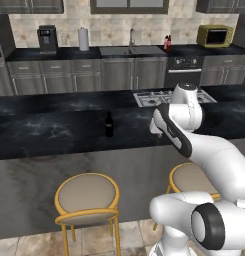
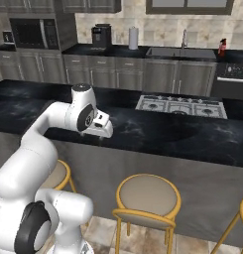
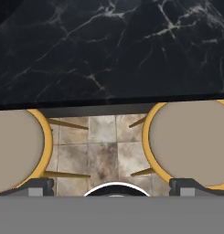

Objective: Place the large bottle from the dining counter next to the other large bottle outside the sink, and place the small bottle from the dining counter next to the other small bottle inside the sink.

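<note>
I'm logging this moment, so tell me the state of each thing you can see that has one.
Gripper: open, empty, pointing down over the dining counter edge.
Brown bottle: upright on the dining counter, untouched.
Pink bottle: upright on the back counter, right of the sink.
Faucet: no water seen running.
Stools: unoccupied, against the counter front.

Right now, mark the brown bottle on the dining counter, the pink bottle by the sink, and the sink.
brown bottle (image 1: 109, 125), left base view, its body.
pink bottle (image 2: 222, 47), right base view, its body.
sink (image 2: 180, 52), right base view, basin.

dining counter (image 1: 54, 130): black marbled | stools (image 1: 87, 196): yellow frames | bottle (image 1: 109, 125): dark
</note>
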